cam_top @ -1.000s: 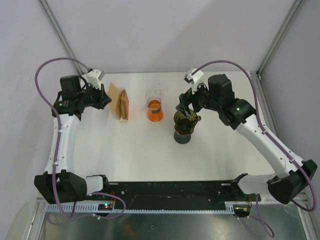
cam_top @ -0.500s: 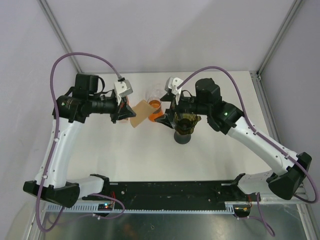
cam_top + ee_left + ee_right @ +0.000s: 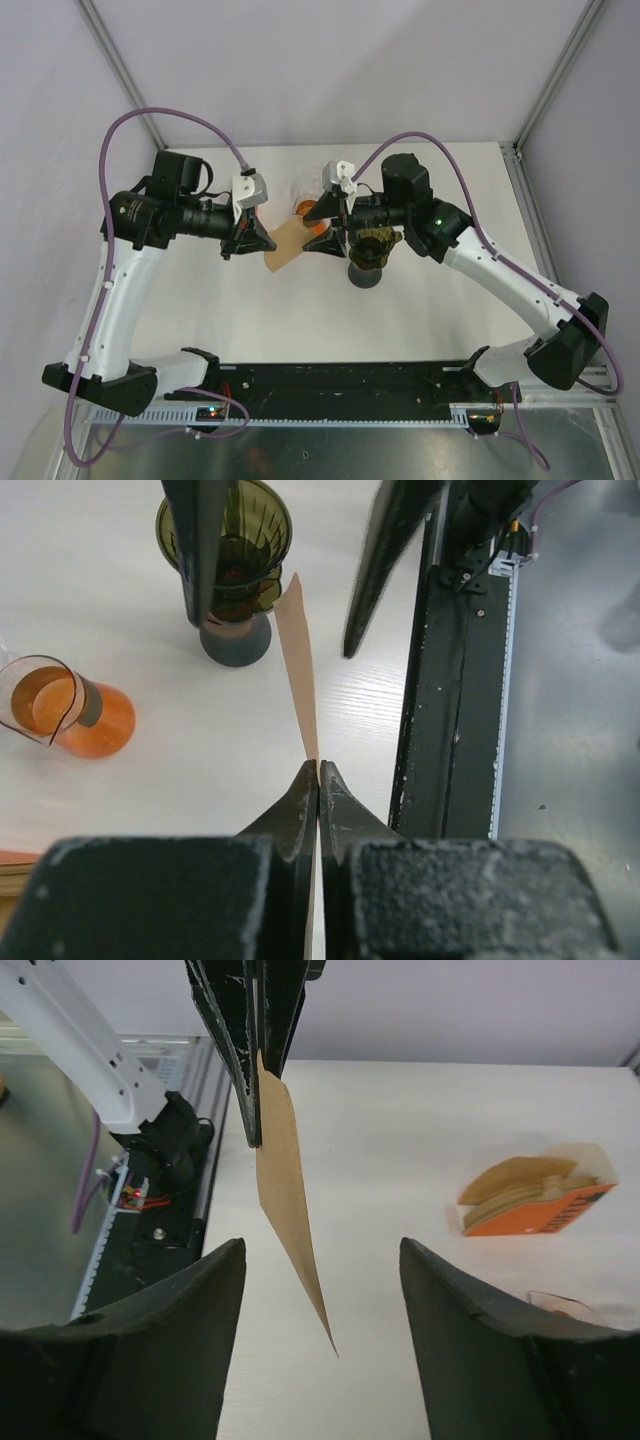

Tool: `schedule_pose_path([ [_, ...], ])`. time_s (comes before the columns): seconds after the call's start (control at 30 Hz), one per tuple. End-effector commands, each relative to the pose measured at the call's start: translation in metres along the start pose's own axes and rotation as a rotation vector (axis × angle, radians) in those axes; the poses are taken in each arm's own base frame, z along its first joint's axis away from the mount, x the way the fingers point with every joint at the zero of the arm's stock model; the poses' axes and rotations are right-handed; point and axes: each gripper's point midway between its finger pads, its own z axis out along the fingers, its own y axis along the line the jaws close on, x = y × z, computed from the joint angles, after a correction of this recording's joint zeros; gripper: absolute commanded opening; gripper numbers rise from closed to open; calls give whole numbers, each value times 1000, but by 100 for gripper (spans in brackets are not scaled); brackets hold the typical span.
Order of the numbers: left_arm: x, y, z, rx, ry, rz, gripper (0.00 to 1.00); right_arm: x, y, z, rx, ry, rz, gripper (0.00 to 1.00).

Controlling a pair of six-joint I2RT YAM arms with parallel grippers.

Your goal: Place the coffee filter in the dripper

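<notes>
A: Your left fingers (image 3: 303, 802) are pinched together on one edge of the coffee filter (image 3: 298, 670); it hangs edge-on above the tabletop (image 3: 345, 715), just beside the dripper (image 3: 225, 530), not in it yet.

B: Your right fingers (image 3: 190, 1310) stand apart, straddling the free tip; slide them further onto the paper before closing, and hold the left pinch firm until they bite.

A: The left wrist view shows the dripper's mouth and the carafe (image 3: 65, 705) of orange liquid; the right wrist view misses the dripper and catches only the carafe's rim.

B: But it shows more of the filter box (image 3: 530, 1200), well apart.
</notes>
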Motion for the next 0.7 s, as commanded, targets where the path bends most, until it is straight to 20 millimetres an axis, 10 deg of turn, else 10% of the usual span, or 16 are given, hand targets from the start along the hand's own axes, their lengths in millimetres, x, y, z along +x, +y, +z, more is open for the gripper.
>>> schedule_pose_path([
  [0.0,-18,-16,-6,48,-56,52,0,-7,7,6,-80,-37,-8,61],
  [0.27,-16,-16,-4,59,-56,49,6,3,7,1,-82,2,-9,3],
  [0.4,-15,-7,-4,13,-36,23,49,5,-18,-8,114,56,-49,0],
  [0.67,-32,80,-34,-435,-87,-232,67,-30,-95,-73,848,18,-218,0],
])
